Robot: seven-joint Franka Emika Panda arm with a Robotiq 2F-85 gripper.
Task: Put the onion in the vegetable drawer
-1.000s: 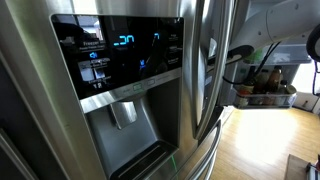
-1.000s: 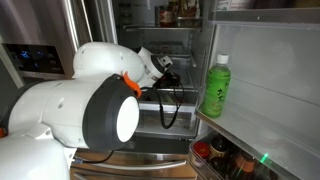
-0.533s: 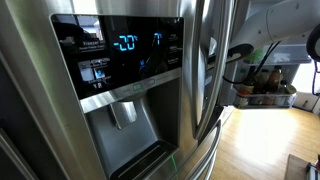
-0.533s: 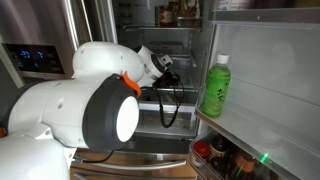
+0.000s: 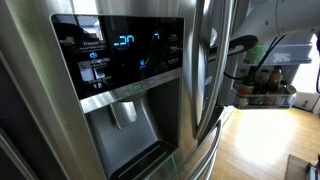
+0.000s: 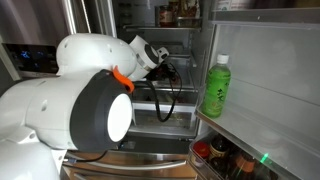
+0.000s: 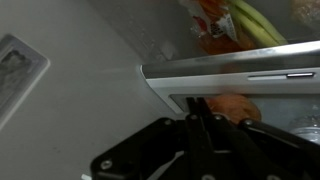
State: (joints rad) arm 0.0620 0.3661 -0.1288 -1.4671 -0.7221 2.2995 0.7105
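Note:
In the wrist view my gripper (image 7: 198,103) reaches in from the bottom, its two dark fingers nearly closed, most likely on something thin. Just behind the fingertips lies the orange-brown onion (image 7: 240,106), partly hidden by the fingers, under a white drawer or shelf edge (image 7: 230,72). Above that edge, behind clear plastic, are orange and green vegetables (image 7: 225,25). In an exterior view my white arm (image 6: 85,95) reaches into the open fridge with its wrist (image 6: 152,55) near the middle shelves. The fingers and the onion are hidden there.
A green bottle (image 6: 216,85) stands in the open door's shelf, with jars (image 6: 215,155) lower down. Black cables (image 6: 165,100) hang from my wrist. In an exterior view the shut steel door with its lit dispenser panel (image 5: 120,55) fills the frame, my arm (image 5: 240,45) behind it.
My arm and wrist have risen and shifted a little in both exterior views. The bottle and the fridge doors have not moved.

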